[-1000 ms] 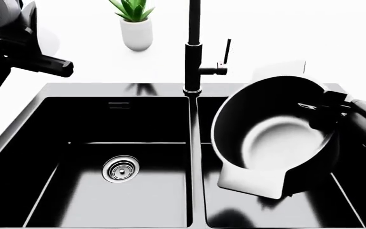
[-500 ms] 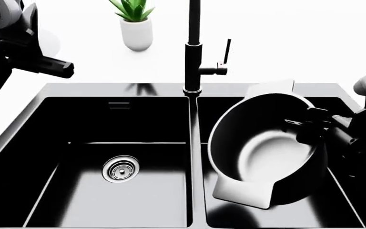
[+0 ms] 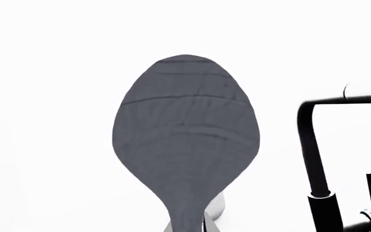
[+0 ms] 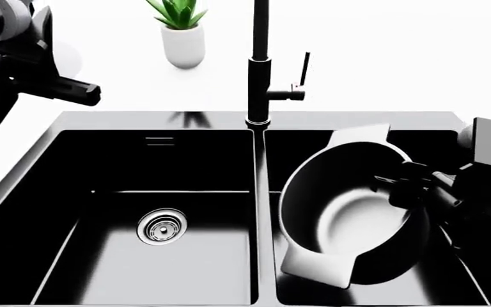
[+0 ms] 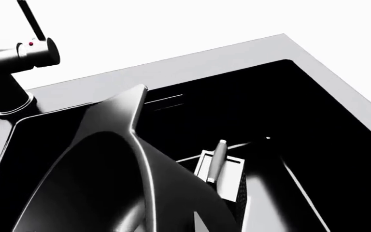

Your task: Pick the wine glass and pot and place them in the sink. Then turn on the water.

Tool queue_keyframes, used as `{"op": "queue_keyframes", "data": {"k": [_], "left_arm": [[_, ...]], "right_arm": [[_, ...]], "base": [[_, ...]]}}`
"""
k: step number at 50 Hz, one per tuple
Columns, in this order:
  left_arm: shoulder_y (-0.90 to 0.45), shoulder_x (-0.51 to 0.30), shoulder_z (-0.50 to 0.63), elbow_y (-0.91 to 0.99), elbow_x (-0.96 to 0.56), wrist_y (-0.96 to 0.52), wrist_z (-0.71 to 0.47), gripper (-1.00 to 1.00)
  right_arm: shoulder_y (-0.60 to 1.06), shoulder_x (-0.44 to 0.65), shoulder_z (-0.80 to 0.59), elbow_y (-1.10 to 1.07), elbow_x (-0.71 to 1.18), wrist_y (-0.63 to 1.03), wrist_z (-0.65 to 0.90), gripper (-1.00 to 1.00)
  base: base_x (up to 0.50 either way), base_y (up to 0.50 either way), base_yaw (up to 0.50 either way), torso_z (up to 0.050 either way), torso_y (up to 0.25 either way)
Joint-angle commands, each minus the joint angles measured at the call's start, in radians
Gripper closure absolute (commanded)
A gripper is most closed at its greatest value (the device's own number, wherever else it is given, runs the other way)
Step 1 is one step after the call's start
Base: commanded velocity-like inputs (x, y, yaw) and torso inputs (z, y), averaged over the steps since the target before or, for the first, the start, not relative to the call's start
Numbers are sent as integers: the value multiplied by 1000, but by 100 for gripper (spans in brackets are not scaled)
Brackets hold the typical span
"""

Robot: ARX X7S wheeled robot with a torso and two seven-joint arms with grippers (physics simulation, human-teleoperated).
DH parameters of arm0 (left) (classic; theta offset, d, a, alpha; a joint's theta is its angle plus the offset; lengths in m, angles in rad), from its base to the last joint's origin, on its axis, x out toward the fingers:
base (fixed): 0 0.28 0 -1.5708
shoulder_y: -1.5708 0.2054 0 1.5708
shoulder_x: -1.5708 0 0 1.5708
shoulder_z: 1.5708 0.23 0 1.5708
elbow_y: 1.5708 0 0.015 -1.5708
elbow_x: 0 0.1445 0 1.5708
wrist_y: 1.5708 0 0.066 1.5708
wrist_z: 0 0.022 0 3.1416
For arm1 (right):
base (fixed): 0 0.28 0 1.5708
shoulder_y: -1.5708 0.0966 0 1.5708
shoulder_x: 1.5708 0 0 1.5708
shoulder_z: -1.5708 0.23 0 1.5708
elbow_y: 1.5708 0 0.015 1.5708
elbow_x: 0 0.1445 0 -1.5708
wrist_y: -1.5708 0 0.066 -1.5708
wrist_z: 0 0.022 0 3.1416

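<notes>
The black pot (image 4: 348,211) hangs tilted over the right basin of the black sink (image 4: 143,119), its pale inner base facing me. My right gripper (image 4: 403,179) is shut on the pot's right rim. In the right wrist view the pot's wall (image 5: 95,179) fills the near side, with the gripper (image 5: 172,227) clamped on its edge. In the left wrist view the wine glass (image 3: 185,145) shows as a grey rounded bowl. It narrows down to my left gripper (image 3: 192,228), which is shut on it. My left arm (image 4: 58,89) stays over the counter at the far left.
A tall black faucet (image 4: 260,64) with a side lever (image 4: 303,67) stands behind the sink's divider. A white plant pot (image 4: 182,41) sits on the counter behind the left basin. A steel drain (image 4: 161,226) lies in the left basin.
The right gripper has carried the pot lower into the right basin and a little toward the front. The left arm has stayed where it was.
</notes>
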Motion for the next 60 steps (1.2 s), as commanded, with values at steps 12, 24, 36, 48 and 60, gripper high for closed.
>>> {"op": "queue_keyframes", "data": {"k": [12,24,36,48,60], "left_arm": [[-1,-4,-9,2,28,10,-11,100],[3,-6,-6,2,28,15,-12,100],[8,-10,-6,1,27,22,-12,100],[13,-13,-4,0,30,29,-11,100],[15,-16,-5,0,26,32,-14,100]], "right_arm": [[24,-20,74,47,-138,-41,-54,100],[18,-43,46,89,-161,-25,-71,100],[25,-54,30,92,-164,-6,-65,100],[40,-80,-7,120,-187,32,-76,100],[68,-110,-49,147,-207,82,-84,100]], "base": [[0,0,0,2,5],[0,0,0,1,3],[0,0,0,1,2],[1,0,0,1,1],[1,0,0,0,1]]}}
